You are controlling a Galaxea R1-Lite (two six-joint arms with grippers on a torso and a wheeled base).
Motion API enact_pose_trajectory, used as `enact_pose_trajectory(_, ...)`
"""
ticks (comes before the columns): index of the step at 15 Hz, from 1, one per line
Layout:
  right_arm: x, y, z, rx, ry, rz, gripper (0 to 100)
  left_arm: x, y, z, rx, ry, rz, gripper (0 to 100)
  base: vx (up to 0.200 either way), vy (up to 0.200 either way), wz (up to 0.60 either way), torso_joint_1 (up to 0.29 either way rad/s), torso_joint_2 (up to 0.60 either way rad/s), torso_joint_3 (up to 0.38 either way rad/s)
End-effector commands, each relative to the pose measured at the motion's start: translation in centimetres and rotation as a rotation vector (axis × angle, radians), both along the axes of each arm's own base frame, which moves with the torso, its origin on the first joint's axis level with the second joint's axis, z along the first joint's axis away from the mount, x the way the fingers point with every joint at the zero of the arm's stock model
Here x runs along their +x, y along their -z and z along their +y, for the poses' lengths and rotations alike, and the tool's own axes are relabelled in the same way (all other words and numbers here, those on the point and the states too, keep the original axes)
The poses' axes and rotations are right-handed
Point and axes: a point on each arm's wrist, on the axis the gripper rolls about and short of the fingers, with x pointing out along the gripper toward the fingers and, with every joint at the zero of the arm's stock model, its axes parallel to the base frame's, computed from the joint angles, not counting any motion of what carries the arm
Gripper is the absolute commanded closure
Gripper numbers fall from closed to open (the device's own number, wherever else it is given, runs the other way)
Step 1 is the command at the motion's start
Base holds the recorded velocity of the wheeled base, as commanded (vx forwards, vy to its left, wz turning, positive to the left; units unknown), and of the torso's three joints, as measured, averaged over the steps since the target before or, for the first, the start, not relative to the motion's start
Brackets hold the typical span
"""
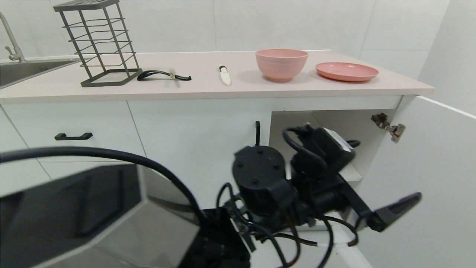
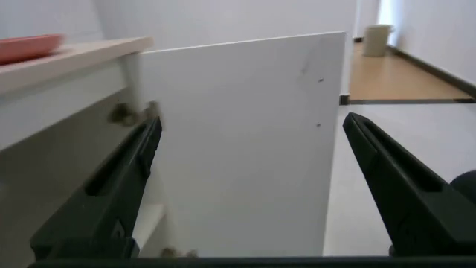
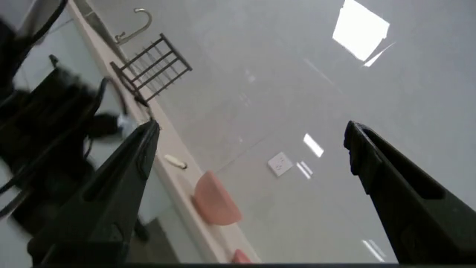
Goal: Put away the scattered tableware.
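Tabletop: 1, pale, carrying all 5 loose items.
Cabinet door: 1, standing open below the tabletop's right end.
Wire rack: 1, upright at the left, near the sink.
Plate: 1, pink, at the far right.
Bowl: 1, pink, upright, just beside the plate, not touching.
Spoon: 1, black, lying just beside the rack's base.
Knife: 1, white-bladed, lying between spoon and bowl.
Left pincer: released, fingers spread wide, nothing held, facing the open door below tabletop level.
Right pincer: released, spread wide, empty, aimed upward. All tableware lies at the left and bottom of its view, well apart from it.
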Motion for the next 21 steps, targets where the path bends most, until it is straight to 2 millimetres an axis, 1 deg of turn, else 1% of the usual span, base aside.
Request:
enact_pose_trajectory(1,0.1,1.8,0.0,0.007,-0.010,0.060,0,-0.3,-5.0,12.4,-0.028,-0.200,-0.026,0,0.000,0.000,0.00,0.000,0.00,0.000)
enact_pose_trajectory(2,-0.2,2.3,0.1,0.008,-0.010,0.071,0,-1.5,-5.3,14.7,-0.028,-0.228,-0.028,0,0.000,0.000,0.00,0.000,0.00,0.000)
enact_pose_trajectory(3,-0.4,2.8,0.1,0.010,-0.010,0.081,0,-2.8,-5.7,16.5,-0.040,-0.243,-0.035,0,0.000,0.000,0.00,0.000,0.00,0.000)
enact_pose_trajectory(4,-0.6,3.2,0.1,0.009,-0.011,0.087,0,-3.8,-6.0,17.8,-0.052,-0.261,-0.036,0,0.000,0.000,0.00,0.000,0.00,0.000)
enact_pose_trajectory(5,-0.9,4.0,0.2,0.008,-0.008,0.100,0,-5.3,-6.4,20.9,-0.075,-0.323,-0.049,0,0.000,0.000,0.00,0.000,0.00,0.000)
enact_pose_trajectory(6,-1.1,4.5,0.2,0.009,-0.008,0.110,0,-5.7,-6.3,22.4,-0.076,-0.364,-0.056,0,0.000,0.000,0.00,0.000,0.00,0.000)
enact_pose_trajectory(7,-1.4,5.4,0.2,0.013,-0.007,0.130,0,-6.7,-5.9,25.2,-0.075,-0.452,-0.077,0,0.000,0.000,0.00,0.000,0.00,0.000)
enact_pose_trajectory(8,-1.9,6.0,0.3,0.013,-0.006,0.133,0,-8.0,-5.8,27.4,-0.089,-0.517,-0.101,0,0.000,0.000,0.00,0.000,0.00,0.000)
enact_pose_trajectory(9,-2.1,6.2,0.3,0.011,-0.009,0.134,0,-8.5,-5.7,28.1,-0.097,-0.540,-0.110,0,0.000,0.000,0.00,0.000,0.00,0.000)
enact_pose_trajectory(10,-3.0,6.9,0.5,0.009,-0.029,0.117,0,-11.3,-5.2,31.1,-0.126,-0.653,-0.148,0,0.000,0.000,0.00,0.000,0.00,0.000)
enact_pose_trajectory(11,-3.7,7.2,0.5,0.006,-0.047,0.102,0,-13.4,-4.7,32.8,-0.143,-0.740,-0.187,0,0.000,0.000,0.00,0.000,0.00,0.000)
enact_pose_trajectory(12,-4.3,7.3,0.6,0.005,-0.053,0.089,0,-15.4,-4.2,33.8,-0.162,-0.799,-0.221,0,0.000,0.000,0.00,0.000,0.00,0.000)
enact_pose_trajectory(13,-4.6,7.5,0.6,0.005,-0.050,0.086,0,-16.7,-3.9,34.3,-0.170,-0.833,-0.236,0,0.000,0.000,0.00,0.000,0.00,0.000)
enact_pose_trajectory(15,-5.9,8.4,0.7,0.007,-0.052,0.106,0,-21.2,-1.5,35.3,-0.139,-0.953,-0.205,0,0.000,0.000,0.00,0.000,0.00,0.000)
enact_pose_trajectory(16,-6.3,8.8,0.7,0.008,-0.054,0.118,0,-22.6,-0.4,35.4,-0.112,-0.983,-0.179,0,0.000,0.000,0.00,0.000,0.00,0.000)
enact_pose_trajectory(17,-6.6,9.2,0.8,0.008,-0.054,0.125,0,-23.6,0.7,35.4,-0.083,-0.994,-0.155,0,0.000,0.000,0.00,0.000,0.00,0.000)
enact_pose_trajectory(19,-7.1,9.9,0.8,0.011,-0.054,0.151,0,-23.3,2.1,35.4,-0.037,-1.005,-0.118,0,0.000,0.000,0.00,0.000,0.00,0.000)
enact_pose_trajectory(20,-7.6,10.9,0.9,0.020,-0.049,0.197,0,-22.6,3.9,35.4,0.005,-1.034,-0.058,0,0.000,0.000,0.00,0.000,0.00,0.000)
enact_pose_trajectory(21,-7.7,11.7,0.9,0.028,-0.041,0.246,0,-22.3,5.0,35.4,0.035,-1.060,-0.014,0,0.000,0.000,0.00,0.000,0.00,0.000)
